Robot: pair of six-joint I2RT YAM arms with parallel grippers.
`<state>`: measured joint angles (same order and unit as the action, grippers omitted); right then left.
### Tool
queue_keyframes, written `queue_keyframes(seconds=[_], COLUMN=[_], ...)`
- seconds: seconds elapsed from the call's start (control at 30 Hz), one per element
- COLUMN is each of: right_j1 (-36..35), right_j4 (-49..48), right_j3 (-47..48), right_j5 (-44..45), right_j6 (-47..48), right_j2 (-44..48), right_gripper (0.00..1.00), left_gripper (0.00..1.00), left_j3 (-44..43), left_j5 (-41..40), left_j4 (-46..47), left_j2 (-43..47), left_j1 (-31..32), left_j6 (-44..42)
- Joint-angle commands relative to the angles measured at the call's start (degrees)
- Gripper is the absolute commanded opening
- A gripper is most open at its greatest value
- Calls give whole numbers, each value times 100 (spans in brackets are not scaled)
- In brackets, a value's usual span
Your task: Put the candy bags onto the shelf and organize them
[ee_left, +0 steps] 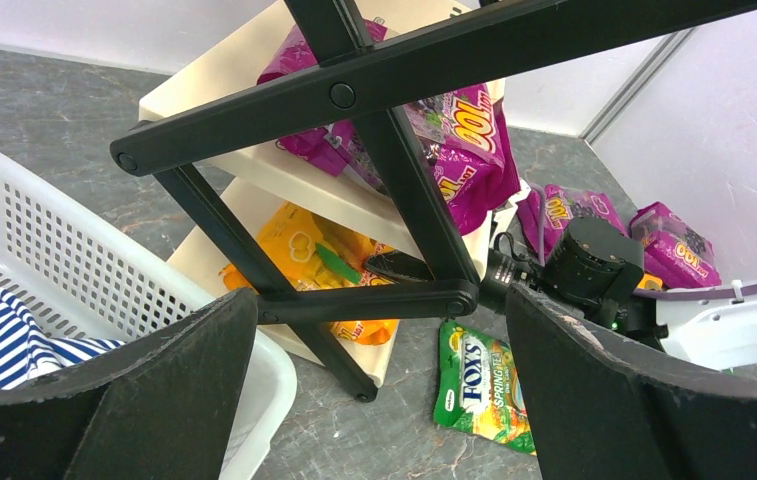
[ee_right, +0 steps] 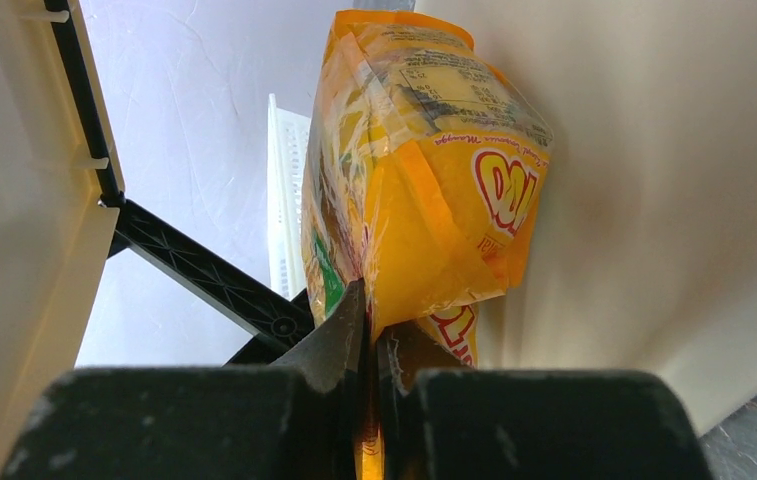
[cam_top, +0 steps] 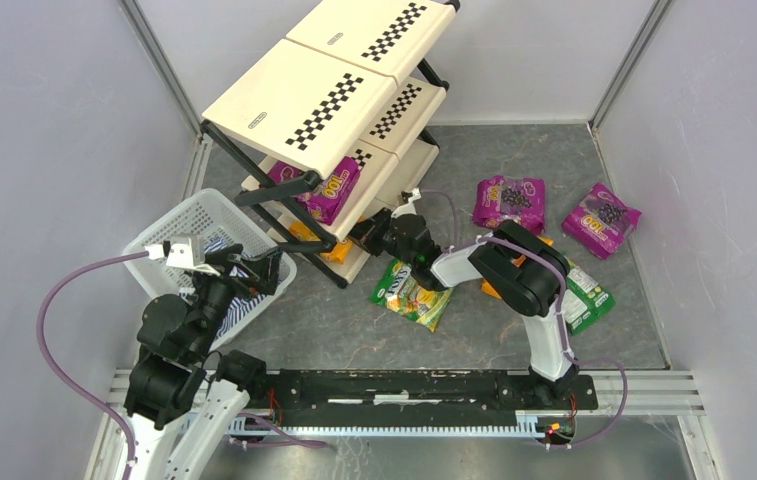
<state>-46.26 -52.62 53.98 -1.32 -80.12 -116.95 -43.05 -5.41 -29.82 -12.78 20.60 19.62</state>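
Observation:
The cream shelf (cam_top: 324,100) stands at the back left on its black frame. Its middle tier holds a purple candy bag (cam_top: 329,190). My right gripper (ee_right: 369,310) is shut on the edge of an orange candy bag (ee_right: 434,180), which it holds inside the lowest tier (cam_top: 339,250) against the cream panel. A green candy bag (cam_top: 412,292) lies on the floor just in front of the shelf. Two purple bags (cam_top: 509,202) (cam_top: 601,218) lie at the back right. My left gripper (ee_left: 384,390) hangs open and empty by the basket, facing the shelf's frame (ee_left: 394,60).
A white mesh basket (cam_top: 179,225) with a blue-white striped cloth (ee_left: 4,330) sits left of the shelf. Another green bag (cam_top: 586,300) and an orange one (cam_top: 546,243) lie partly under the right arm. Grey walls close in on both sides.

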Motion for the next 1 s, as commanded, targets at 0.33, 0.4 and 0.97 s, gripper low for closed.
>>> queue_keyframes(seconds=[0.33,0.4,0.97], right_j1=[-81,-85,157], right_j4=[-558,-613,1553], right_j3=[200,78,-2339], right_j5=[-345,-422,-1416], right_j6=[520,668,4430], right_j2=[-121,-4,3151], right_gripper=[25,34,72], left_gripper=[100,100,100], left_j3=[7,2,7], left_j5=[74,76,115], left_j4=[257,256,253], left_j2=[-52,-52,-41], left_j1=[-40,-39,-42], left_j6=[-305,-305,-309])
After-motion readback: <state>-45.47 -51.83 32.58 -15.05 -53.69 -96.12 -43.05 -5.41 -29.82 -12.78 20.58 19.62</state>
